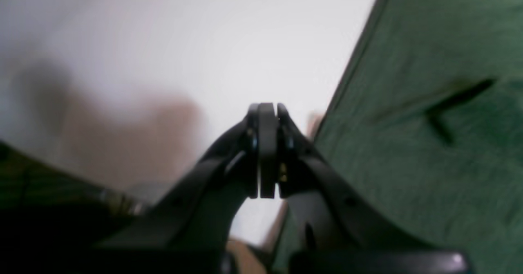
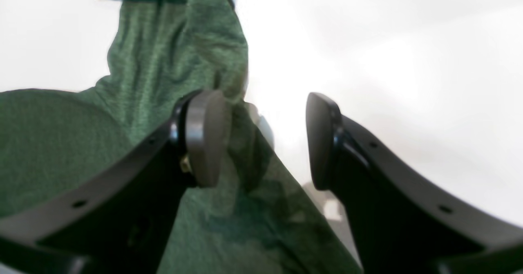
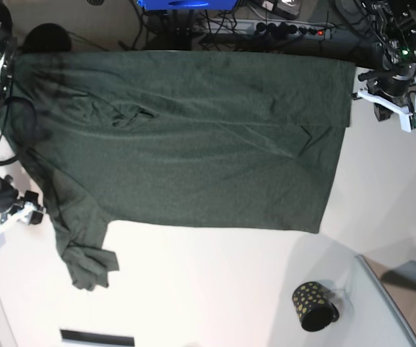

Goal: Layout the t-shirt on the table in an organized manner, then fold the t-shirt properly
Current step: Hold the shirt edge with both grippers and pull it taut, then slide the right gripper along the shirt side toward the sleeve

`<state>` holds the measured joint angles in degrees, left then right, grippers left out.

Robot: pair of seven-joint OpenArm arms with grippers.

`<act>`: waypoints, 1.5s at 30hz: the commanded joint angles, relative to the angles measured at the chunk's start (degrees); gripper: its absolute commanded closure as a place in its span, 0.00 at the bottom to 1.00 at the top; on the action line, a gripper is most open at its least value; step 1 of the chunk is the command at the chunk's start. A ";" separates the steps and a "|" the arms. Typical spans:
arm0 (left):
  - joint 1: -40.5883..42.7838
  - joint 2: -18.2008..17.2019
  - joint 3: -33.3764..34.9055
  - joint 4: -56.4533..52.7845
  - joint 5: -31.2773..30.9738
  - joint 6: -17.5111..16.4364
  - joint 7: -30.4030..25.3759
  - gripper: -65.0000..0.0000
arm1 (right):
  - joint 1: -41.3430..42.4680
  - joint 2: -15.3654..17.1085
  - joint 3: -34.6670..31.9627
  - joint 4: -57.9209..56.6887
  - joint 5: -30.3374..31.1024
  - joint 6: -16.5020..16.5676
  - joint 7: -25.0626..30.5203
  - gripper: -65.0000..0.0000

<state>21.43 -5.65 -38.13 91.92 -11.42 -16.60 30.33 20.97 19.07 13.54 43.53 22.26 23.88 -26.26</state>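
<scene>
**One shirt, one cup, two grippers**

One dark green t-shirt (image 3: 186, 137) lies spread across the white table (image 3: 215, 282), a single sleeve bunched at its near-left corner. One black dotted cup (image 3: 313, 306) stands well apart. The left gripper (image 1: 267, 110) is clenched on nothing beside the hem; the right gripper (image 2: 265, 139) is released, fabric between its jaws

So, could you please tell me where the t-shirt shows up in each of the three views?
Left wrist: the t-shirt fills the right side, its straight edge running diagonally beside the shut left gripper.
Right wrist: it fills the left and lower centre, a bunched fold rising to the top, passing between the open right gripper fingers.
Base: it lies spread across the upper middle.
Shared landmark: the white table bordering the shirt.
</scene>
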 commanded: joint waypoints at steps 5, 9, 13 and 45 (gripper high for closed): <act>-0.11 -1.34 -0.16 -0.01 -0.40 -0.15 -1.54 1.00 | 5.01 0.93 -10.68 -7.62 0.73 0.60 7.58 0.54; -0.02 -1.43 -0.24 -0.01 -0.40 -0.15 -1.54 1.00 | 5.18 0.14 -11.56 -8.41 0.73 0.60 8.72 0.54; -0.02 -1.43 -0.24 -0.01 -0.40 -0.15 -1.54 1.00 | 5.18 -0.04 -11.83 -8.41 0.64 0.52 8.72 0.54; -0.11 -1.43 -0.24 -0.01 -0.40 -0.15 -1.54 1.00 | -9.94 0.58 -5.76 19.37 0.73 0.52 1.16 1.00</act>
<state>21.26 -6.22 -38.11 91.09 -11.44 -16.71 30.00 9.67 18.44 7.44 62.11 22.39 24.12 -26.11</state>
